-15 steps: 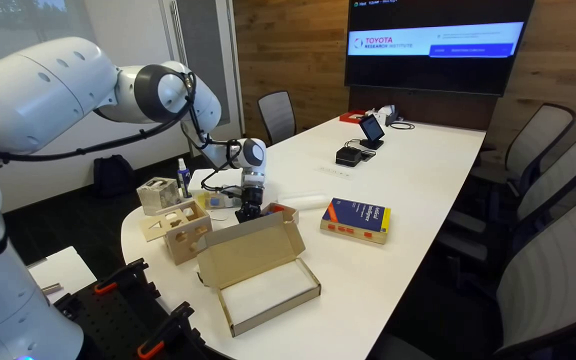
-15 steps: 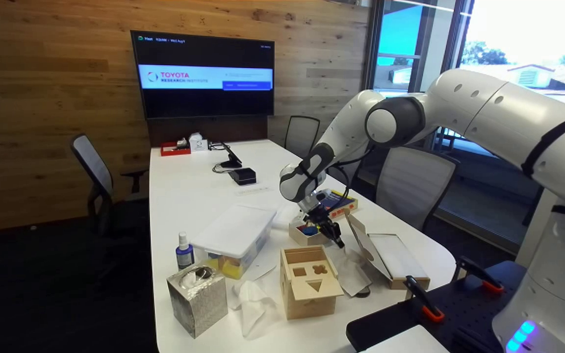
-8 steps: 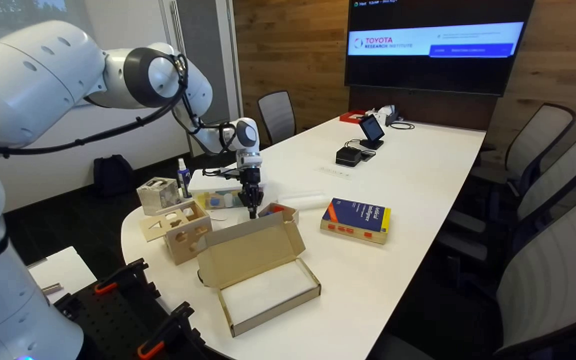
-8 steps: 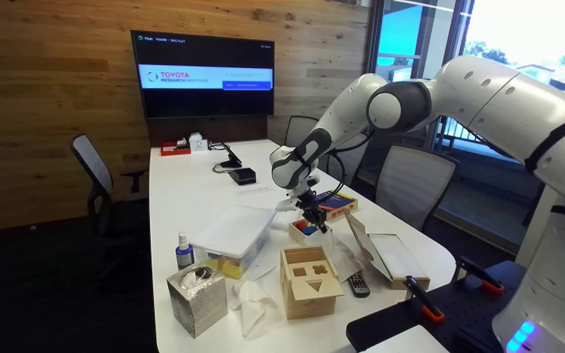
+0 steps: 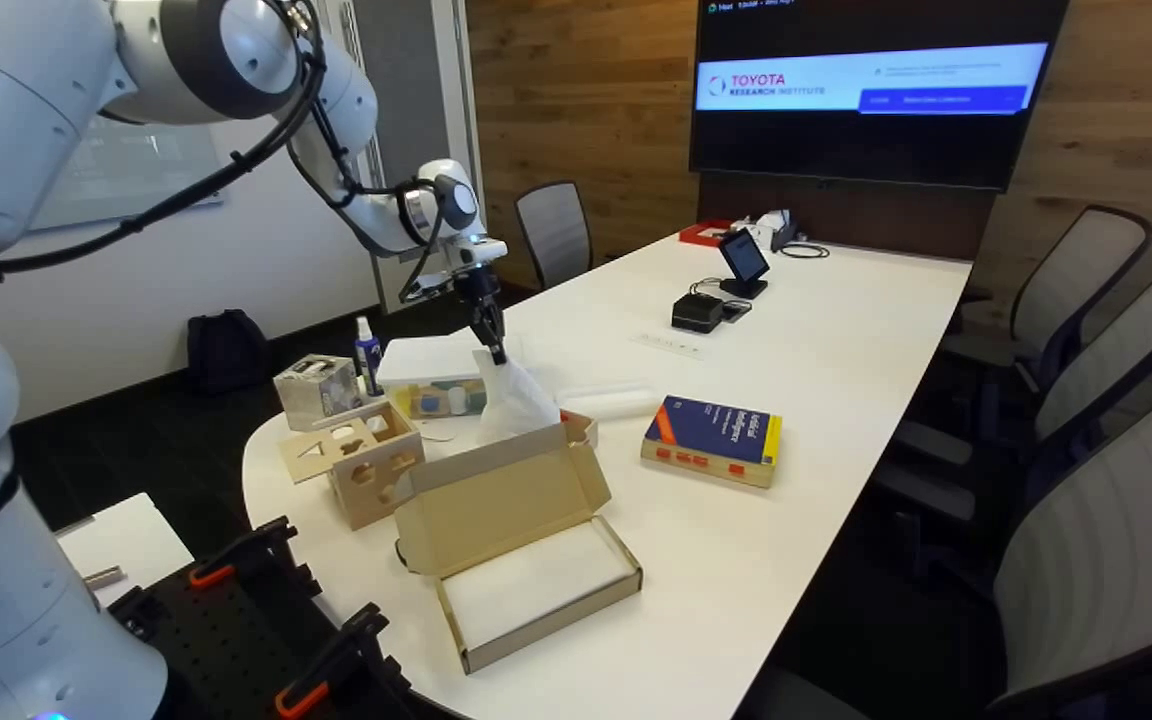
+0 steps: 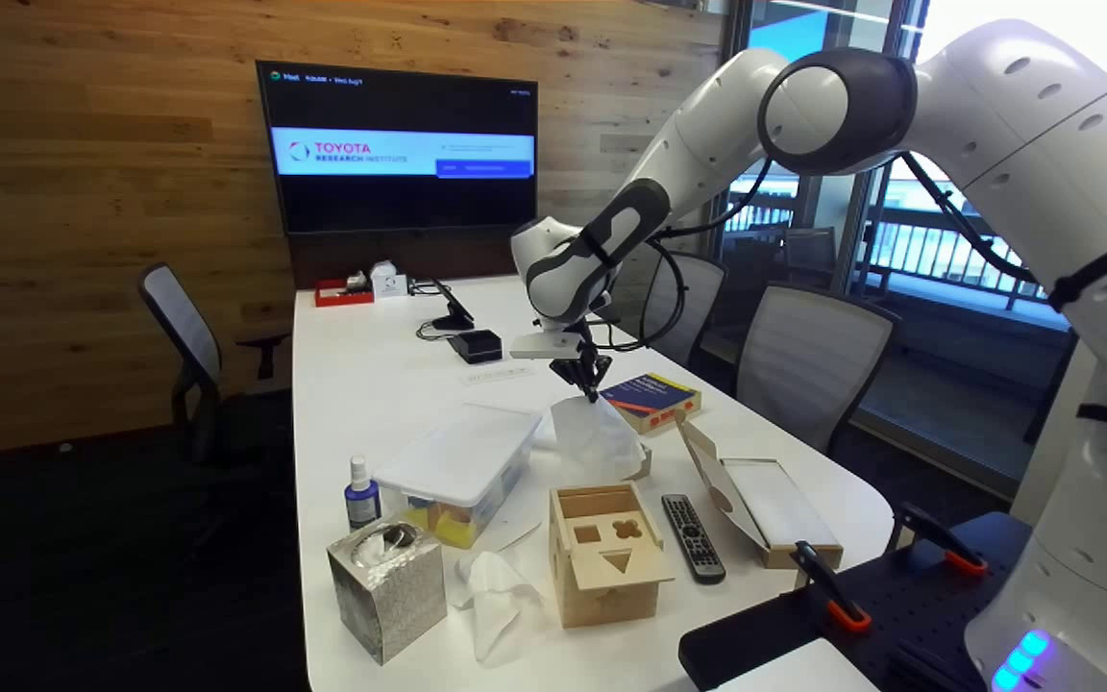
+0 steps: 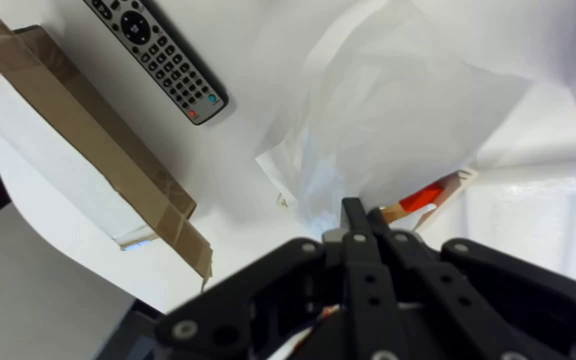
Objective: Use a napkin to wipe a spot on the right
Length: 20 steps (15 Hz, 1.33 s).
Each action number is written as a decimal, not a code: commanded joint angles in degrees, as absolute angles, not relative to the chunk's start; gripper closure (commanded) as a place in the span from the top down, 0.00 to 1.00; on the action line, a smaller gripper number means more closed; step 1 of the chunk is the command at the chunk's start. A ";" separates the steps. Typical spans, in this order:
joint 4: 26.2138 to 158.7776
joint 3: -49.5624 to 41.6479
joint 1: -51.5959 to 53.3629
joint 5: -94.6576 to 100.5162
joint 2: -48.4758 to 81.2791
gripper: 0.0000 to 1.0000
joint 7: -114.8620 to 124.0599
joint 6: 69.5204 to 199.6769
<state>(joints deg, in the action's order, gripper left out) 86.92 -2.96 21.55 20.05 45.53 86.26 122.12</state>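
A thin white napkin hangs from my gripper, which is shut on its upper end. The gripper shows in both exterior views (image 5: pixel 498 352) (image 6: pixel 592 392) and in the wrist view (image 7: pixel 360 210). The napkin (image 5: pixel 518 402) drapes down over the small wooden box (image 5: pixel 583 428) of coloured blocks, hiding most of it; it shows likewise in an exterior view (image 6: pixel 597 442). In the wrist view the napkin (image 7: pixel 413 105) spreads below the fingertips. A second crumpled napkin (image 6: pixel 496 601) lies near the tissue box (image 6: pixel 387 586). I cannot make out a spot on the table.
An open cardboard box (image 5: pixel 541 590) with a raised lid stands near the robot base. A wooden shape sorter (image 6: pixel 606 567) and a remote (image 6: pixel 693 538) lie beside it. A lidded plastic bin (image 6: pixel 462 457), spray bottle (image 6: pixel 361 495) and thick book (image 5: pixel 711 440) are around the gripper.
The gripper has risen and moved away from the robot base, lifting the napkin with it. The remote, mostly covered before, is now uncovered, and the napkin now covers the block box.
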 commanded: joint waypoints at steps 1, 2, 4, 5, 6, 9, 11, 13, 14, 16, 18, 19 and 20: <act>97.36 -0.88 21.01 20.69 38.80 0.00 80.18 132.94; 99.24 -0.28 20.85 20.30 38.11 0.00 78.17 136.06; 103.34 1.09 20.95 19.34 37.03 0.00 74.38 142.29; 105.19 1.87 20.98 18.75 36.81 0.00 72.23 145.43; 106.50 2.85 21.10 17.95 37.06 0.00 70.13 147.97; 110.84 6.38 21.13 14.46 36.85 0.00 62.14 154.26; 113.48 9.81 20.20 10.65 36.44 0.00 54.89 156.59; 115.53 13.03 19.07 6.59 36.05 0.00 47.02 157.96; 116.31 14.37 18.46 4.59 36.06 0.00 43.02 158.82; 117.32 17.24 16.69 -0.20 36.00 0.00 34.94 158.78; 117.61 19.79 14.40 -5.31 36.18 0.00 26.93 157.45; 117.54 20.76 13.17 -7.95 36.48 0.00 23.10 156.70; 117.39 21.74 11.87 -10.33 36.85 0.00 19.38 156.01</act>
<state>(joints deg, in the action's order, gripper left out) 115.23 18.64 15.85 -4.44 38.41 28.83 157.51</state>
